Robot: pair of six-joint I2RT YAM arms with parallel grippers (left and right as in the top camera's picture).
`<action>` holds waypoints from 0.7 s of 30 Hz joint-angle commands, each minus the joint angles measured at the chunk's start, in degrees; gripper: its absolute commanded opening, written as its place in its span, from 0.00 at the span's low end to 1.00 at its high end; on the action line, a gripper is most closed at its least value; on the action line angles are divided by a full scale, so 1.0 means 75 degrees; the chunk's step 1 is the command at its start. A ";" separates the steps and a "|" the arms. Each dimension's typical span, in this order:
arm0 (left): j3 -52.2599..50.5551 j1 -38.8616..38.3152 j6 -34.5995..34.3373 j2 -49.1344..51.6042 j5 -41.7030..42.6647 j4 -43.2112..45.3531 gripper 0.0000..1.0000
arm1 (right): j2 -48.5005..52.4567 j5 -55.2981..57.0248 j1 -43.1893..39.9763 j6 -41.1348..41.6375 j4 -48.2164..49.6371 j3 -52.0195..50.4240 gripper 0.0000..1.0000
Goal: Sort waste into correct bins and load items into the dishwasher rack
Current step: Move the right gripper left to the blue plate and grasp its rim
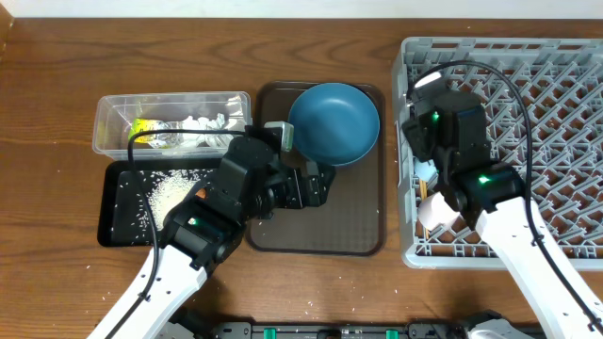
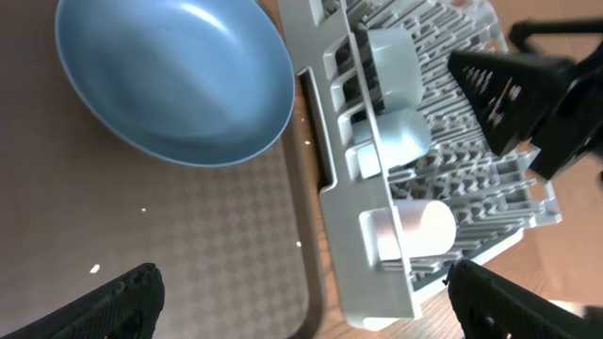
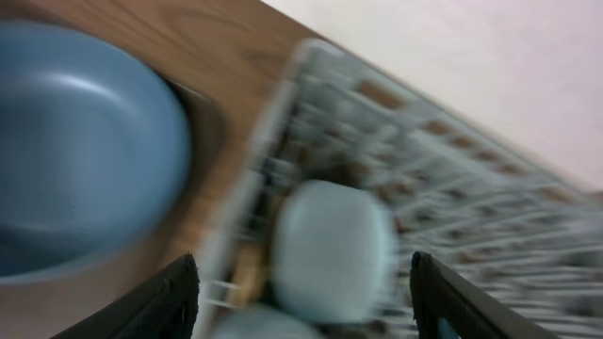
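Left gripper (image 2: 311,287), wide and empty, hovers mid-frame below plate (image 1: 334,122); right gripper (image 3: 311,297), wide, above cup (image 3: 330,250) in rack (image 1: 565,44). Plate likely next: rim grasp.

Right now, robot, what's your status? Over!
Left gripper open, empty, above brown tray. Right gripper open, empty, over rack edge. Blue plate on tray, not racked; nothing lying on it. Pinkish-white cup racked.

A brown wooden table (image 1: 57,75) is carrying four larger things. A clear tub (image 1: 102,122) is sitting at the left rear, and a black tray (image 1: 115,228) is lying just in front of it. A brown serving tray (image 1: 349,235) is resting beside both, in the middle. A grey rack (image 1: 565,122) is standing at the right. A few white grains (image 1: 105,299) are lying loose near the front edge.
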 commanded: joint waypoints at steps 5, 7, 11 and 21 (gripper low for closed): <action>0.0003 0.0752 -0.0329 -0.0187 -0.0519 0.0221 0.98 | 0.0551 -0.2046 0.0411 0.2786 0.0006 -0.0006 0.64; 0.0003 0.1314 0.0006 -0.0364 -0.0516 0.0189 0.98 | 0.0813 -0.2124 0.0667 0.2882 0.0105 -0.0006 0.62; 0.0003 0.2626 0.0347 -0.0781 -0.0519 -0.0064 0.98 | 0.1402 -0.2122 0.1274 0.2667 0.0644 -0.0006 0.62; 0.0000 0.4223 0.0338 -0.0793 -0.0519 -0.0935 0.98 | 0.2975 -0.1463 0.2343 0.2192 0.2445 -0.0006 0.62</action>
